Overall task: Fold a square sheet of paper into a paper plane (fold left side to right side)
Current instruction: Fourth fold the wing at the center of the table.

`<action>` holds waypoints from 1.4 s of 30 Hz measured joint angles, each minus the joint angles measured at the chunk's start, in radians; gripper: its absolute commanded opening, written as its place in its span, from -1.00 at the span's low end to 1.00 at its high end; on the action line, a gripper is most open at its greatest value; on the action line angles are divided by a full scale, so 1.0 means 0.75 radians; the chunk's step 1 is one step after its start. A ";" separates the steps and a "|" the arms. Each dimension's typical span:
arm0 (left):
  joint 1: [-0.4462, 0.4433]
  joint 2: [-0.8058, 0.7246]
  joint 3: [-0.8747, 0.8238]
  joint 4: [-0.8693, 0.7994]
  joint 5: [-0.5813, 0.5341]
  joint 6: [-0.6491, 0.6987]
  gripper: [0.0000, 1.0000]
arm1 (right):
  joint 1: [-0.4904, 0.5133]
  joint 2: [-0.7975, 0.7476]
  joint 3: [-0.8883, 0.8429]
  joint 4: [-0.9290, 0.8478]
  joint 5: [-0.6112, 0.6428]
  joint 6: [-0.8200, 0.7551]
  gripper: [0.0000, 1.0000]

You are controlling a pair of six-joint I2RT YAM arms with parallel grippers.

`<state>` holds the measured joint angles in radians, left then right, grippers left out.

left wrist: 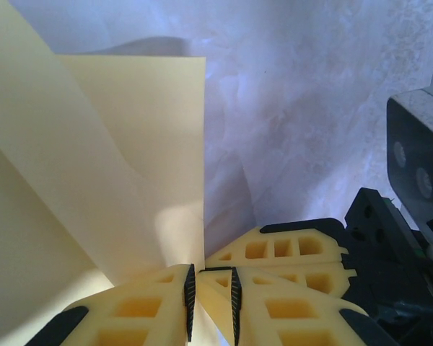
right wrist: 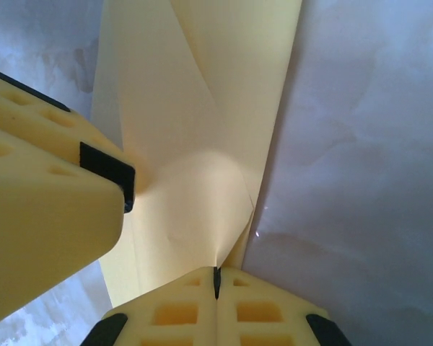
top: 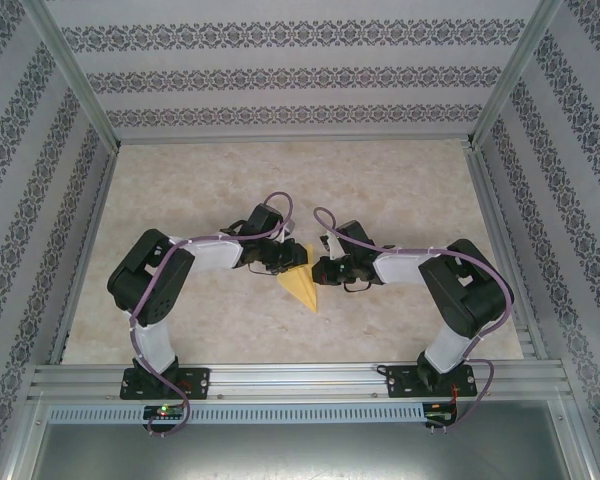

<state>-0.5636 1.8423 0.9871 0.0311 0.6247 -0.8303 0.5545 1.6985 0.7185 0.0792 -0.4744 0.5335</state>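
Paper was found part-folded, pinched by closed right gripper; left gripper partly open, grip unclear; creasing judged unfinished.

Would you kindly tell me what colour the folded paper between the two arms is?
The paper is plain pale yellow, seen best in the left wrist view.

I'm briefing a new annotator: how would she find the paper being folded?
On the pale marbled table, look where the left gripper and right gripper meet. Between them sits the paper, folded to a point: the only yellow patch seen from above.
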 measured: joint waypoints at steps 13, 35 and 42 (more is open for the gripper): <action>0.000 0.019 -0.002 -0.030 -0.056 0.016 -0.52 | 0.009 0.000 0.008 -0.016 0.015 -0.023 -0.98; 0.000 0.024 -0.074 0.020 -0.090 0.020 -0.54 | 0.005 -0.064 0.025 -0.093 0.020 -0.017 -0.50; 0.000 0.021 -0.082 0.035 -0.090 0.020 -0.54 | -0.009 -0.288 0.012 -0.136 -0.025 -0.010 -0.57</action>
<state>-0.5636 1.8580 0.9257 0.0574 0.5571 -0.8150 0.5480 1.4822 0.7277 -0.0227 -0.4931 0.5262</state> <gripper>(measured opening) 0.231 0.242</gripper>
